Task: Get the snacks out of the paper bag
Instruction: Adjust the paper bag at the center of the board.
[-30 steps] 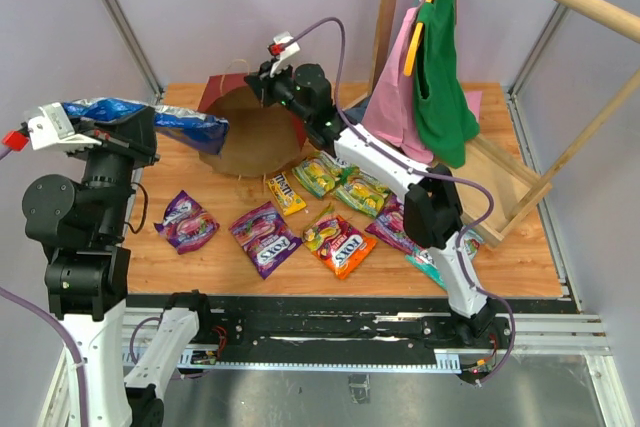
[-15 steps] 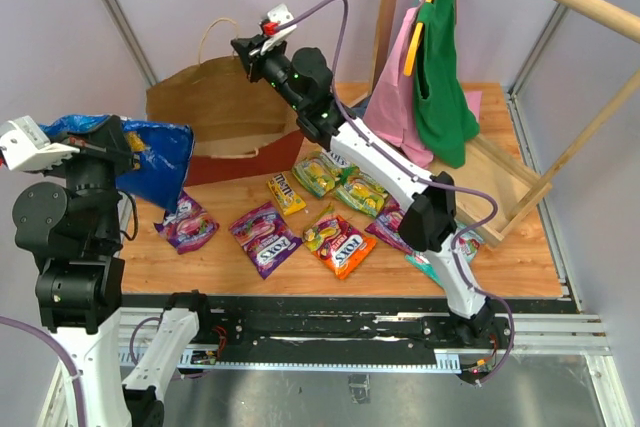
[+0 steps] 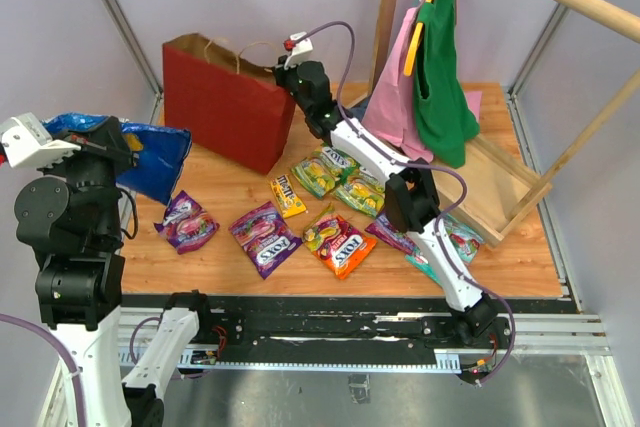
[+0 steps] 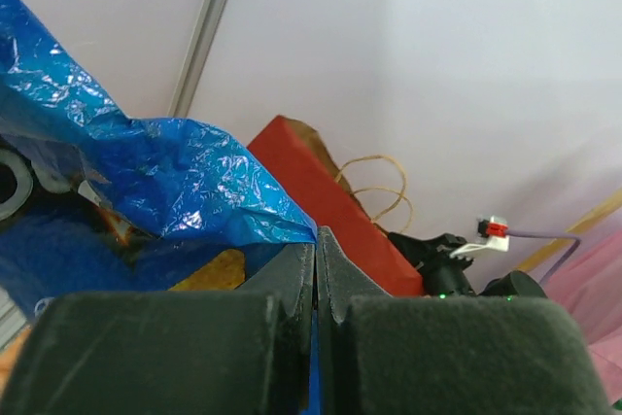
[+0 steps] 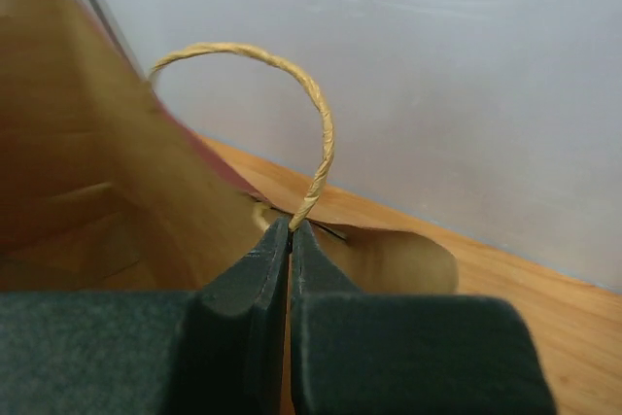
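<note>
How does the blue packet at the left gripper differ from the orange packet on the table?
The blue packet is pinched in the shut left gripper, raised off the table; the orange packet lies loose on it. The blue packet hangs crumpled; the orange packet lies flat, label up. Both are glossy and outside the paper bag.

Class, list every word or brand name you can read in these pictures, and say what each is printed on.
"FOX'S": purple packet, upside down in the top view.
"FOX'S": orange packet, also upside down.
"m&m's": yellow packet.
Green packet, blue packet: print too small or blurred to read.
Paper bag: no lettering visible.
</note>
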